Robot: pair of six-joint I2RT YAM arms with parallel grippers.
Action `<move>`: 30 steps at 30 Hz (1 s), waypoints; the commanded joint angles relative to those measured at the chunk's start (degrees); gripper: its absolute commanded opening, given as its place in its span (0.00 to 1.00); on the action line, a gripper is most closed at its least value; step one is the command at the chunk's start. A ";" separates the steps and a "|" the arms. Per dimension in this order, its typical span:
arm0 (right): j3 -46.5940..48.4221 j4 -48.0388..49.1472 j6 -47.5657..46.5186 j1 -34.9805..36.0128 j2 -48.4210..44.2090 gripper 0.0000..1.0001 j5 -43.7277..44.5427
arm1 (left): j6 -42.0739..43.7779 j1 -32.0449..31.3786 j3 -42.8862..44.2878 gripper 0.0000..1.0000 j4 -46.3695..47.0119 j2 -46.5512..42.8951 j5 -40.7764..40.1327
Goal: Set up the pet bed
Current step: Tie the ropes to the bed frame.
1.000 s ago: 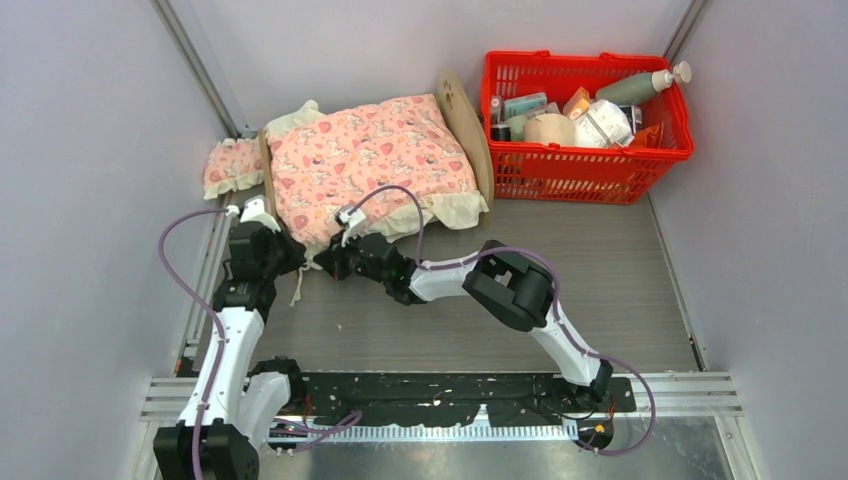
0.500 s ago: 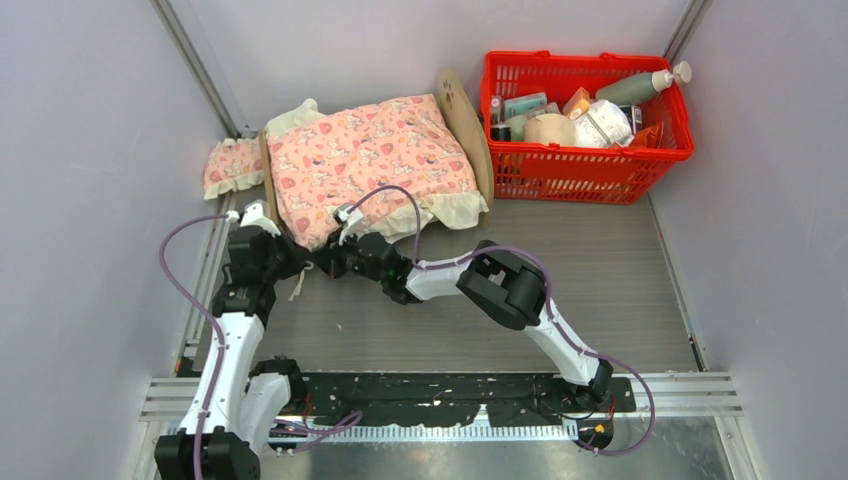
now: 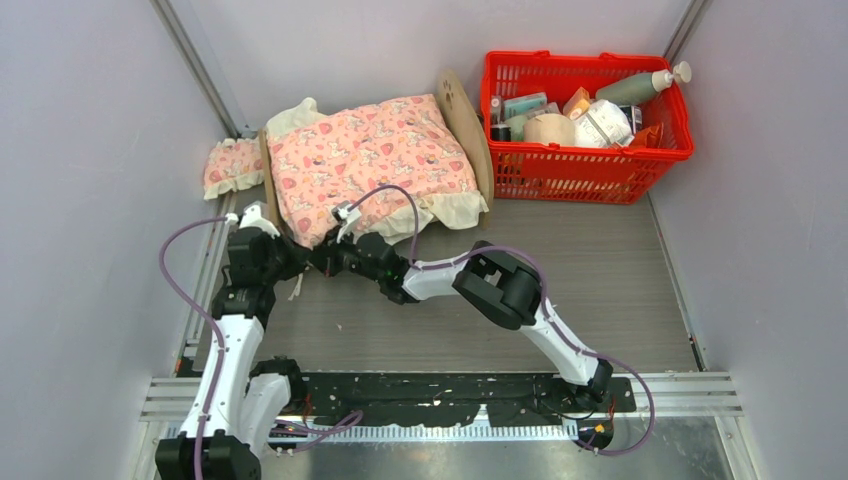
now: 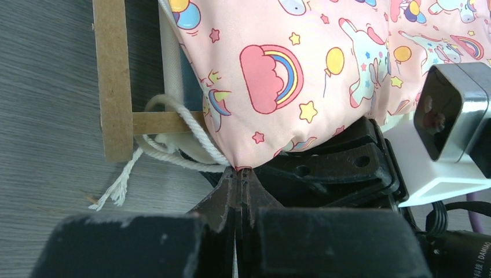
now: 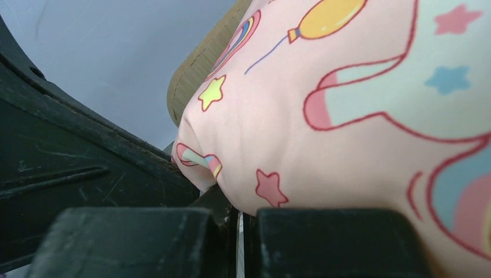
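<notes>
Blanket (image 3: 370, 150) covers most of pet bed (image 3: 465, 115); only frame edges show. Basket (image 3: 585, 160) contents too small to identify. Right wrist view crops blanket at right edge.

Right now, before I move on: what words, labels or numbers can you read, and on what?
"DAMAO", as far as it reads, cut off at the edge: on the right arm's black housing, left wrist view.
Labels on the packages in the red basket: too small to read.
The blanket: pictures only, no words.
</notes>
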 commanded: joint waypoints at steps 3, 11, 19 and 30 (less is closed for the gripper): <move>2.63 8.89 5.45 0.25 1.78 0.05 -3.29 | -2.03 -0.08 -1.06 0.00 -0.28 -1.65 3.61; 2.48 19.07 10.91 -0.36 4.19 0.05 -6.22 | -2.89 -0.10 -1.83 0.00 -0.81 -3.32 3.56; 2.46 27.51 12.52 -1.85 6.27 0.05 -9.69 | -3.72 -0.06 -1.76 0.00 -0.29 -3.06 4.32; 3.43 30.70 12.91 -2.54 7.67 0.05 -12.55 | 2.85 -0.05 6.00 0.29 -12.10 -5.84 -4.63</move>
